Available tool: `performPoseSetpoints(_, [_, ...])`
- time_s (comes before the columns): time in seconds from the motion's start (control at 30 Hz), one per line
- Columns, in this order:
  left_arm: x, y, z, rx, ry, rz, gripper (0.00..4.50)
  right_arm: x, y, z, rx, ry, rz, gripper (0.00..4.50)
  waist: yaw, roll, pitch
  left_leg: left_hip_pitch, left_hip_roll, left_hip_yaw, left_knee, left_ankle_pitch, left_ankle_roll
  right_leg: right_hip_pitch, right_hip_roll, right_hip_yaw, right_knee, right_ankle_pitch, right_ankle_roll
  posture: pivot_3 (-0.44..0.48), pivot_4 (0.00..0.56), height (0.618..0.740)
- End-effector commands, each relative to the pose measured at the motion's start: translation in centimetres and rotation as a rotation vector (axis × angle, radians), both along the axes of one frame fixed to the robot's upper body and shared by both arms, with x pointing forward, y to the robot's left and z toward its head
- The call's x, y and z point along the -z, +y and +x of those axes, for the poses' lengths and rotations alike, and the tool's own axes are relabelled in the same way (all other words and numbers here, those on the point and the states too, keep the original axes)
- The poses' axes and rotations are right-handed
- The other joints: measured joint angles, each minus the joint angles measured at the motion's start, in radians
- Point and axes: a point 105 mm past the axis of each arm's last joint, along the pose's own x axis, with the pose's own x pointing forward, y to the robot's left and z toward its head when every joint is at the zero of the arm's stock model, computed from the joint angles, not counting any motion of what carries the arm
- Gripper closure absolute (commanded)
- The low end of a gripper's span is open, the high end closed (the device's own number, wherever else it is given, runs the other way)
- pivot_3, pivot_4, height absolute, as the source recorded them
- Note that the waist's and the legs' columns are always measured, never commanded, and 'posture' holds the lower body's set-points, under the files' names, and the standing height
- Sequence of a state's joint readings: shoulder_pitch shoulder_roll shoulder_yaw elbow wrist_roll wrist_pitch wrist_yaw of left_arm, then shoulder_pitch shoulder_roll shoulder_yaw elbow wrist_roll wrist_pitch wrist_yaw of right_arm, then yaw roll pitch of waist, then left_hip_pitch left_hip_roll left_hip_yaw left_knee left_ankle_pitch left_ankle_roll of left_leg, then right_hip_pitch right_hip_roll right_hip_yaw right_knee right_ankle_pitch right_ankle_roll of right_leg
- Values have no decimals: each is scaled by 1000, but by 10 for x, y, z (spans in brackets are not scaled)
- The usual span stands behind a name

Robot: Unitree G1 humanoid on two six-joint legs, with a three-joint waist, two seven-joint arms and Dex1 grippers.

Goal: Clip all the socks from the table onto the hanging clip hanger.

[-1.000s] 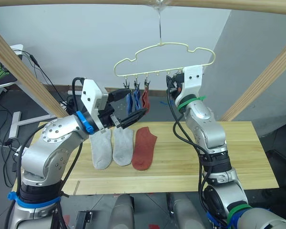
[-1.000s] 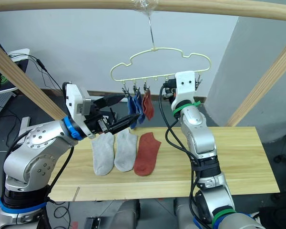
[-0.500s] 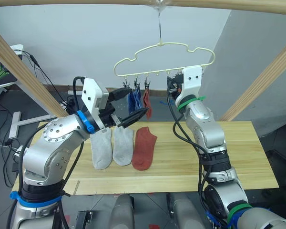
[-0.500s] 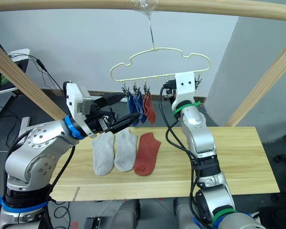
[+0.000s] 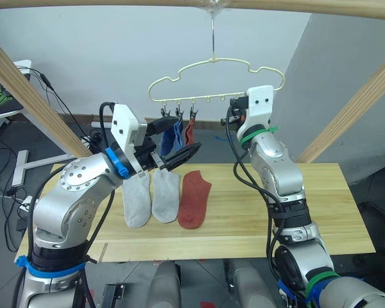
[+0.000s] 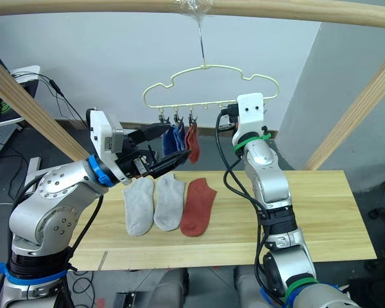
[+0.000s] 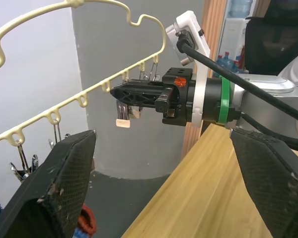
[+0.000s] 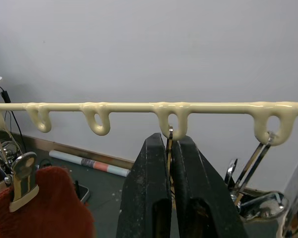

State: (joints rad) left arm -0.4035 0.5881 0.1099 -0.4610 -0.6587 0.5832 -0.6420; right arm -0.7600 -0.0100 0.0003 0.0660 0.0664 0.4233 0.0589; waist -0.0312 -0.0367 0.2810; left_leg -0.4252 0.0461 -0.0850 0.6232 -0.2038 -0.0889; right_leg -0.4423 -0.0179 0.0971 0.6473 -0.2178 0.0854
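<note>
Table (image 5: 321, 212), pale plank top, runs wide under both arms. Three socks lie flat on it, side by side toward the left: two light grey socks (image 5: 136, 200) (image 5: 165, 196), touching along their edges, and one rust red sock (image 5: 194, 198) just beside them. The right half of the top is bare wood.

Clip hanger (image 5: 215, 62), pale yellow wire, hangs by its hook from the wooden frame pole (image 5: 308, 6) above the table's far edge. Three socks are already clipped at its left end: two blue socks (image 5: 174, 136) and a rust red one (image 5: 189, 131), hanging close together. The clips to their right hang empty.

Right gripper (image 8: 169, 163) is raised to the hanger's bottom rail, fingers pressed together on a clip wire (image 8: 169, 144) that hangs from one loop of the rail (apparently steadying the hanger or holding that clip ready).

Left gripper (image 5: 175, 140) is up near the hung socks, fingers spread wide apart and holding nothing, well above the table.

Judgement: half the job is done, three of six hung. The step in hand looks like the gap between socks. Next move, as I read it: the left arm comes down to the table for one of the three lying socks, most likely the rust red one nearest the hanger, and pinches it near the cuff so an edge stays free for the clip.
</note>
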Motion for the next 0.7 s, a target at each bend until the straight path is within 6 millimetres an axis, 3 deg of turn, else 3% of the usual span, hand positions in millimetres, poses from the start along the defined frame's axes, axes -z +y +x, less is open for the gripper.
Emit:
performPoseSetpoints(0.03, [28, -3, 2, -47, 99, 33, 0, -18, -3, -4, -15, -50, 28, 4491, -1, 0, 0, 0, 0, 0, 0, 0, 0, 0, 0, 0, 0, 0, 0, 73, 248, 740])
performPoseSetpoints(0.2, [95, 6, 15, -215, 283, 100, 0, -15, -1, -9, -66, -19, 5, 4491, -2, 0, 0, 0, 0, 0, 0, 0, 0, 0, 0, 0, 0, 0, 0, 33, 257, 740])
performPoseSetpoints(0.3, [124, 2, 18, -240, 320, 141, 0, -14, -1, -13, -85, -7, -3, 4491, -3, 1, 0, 0, 0, 0, 0, 0, 0, 0, 0, 0, 0, 0, 0, 17, 259, 740])
performPoseSetpoints(0.4, [136, -2, 18, -230, 315, 175, 0, -14, 0, -15, -89, -1, -4, 4491, -4, 1, 0, 0, 0, 0, 1, 0, 0, 0, 0, 0, 1, 0, 0, 6, 262, 740])
performPoseSetpoints(0.5, [170, -14, 28, -285, 340, 215, 0, -11, -2, -18, -84, 12, -1, 4491, -3, 2, 0, 0, 0, 0, 0, 0, 0, 0, 0, 0, 0, 0, 0, -16, 264, 740])
performPoseSetpoints(0.7, [189, -24, 56, -394, 345, 217, 0, -7, -3, -22, -78, 33, -9, 4491, -6, 2, 0, 0, 0, 0, 1, 0, 0, 0, 0, 0, 1, 0, 0, -41, 270, 740])
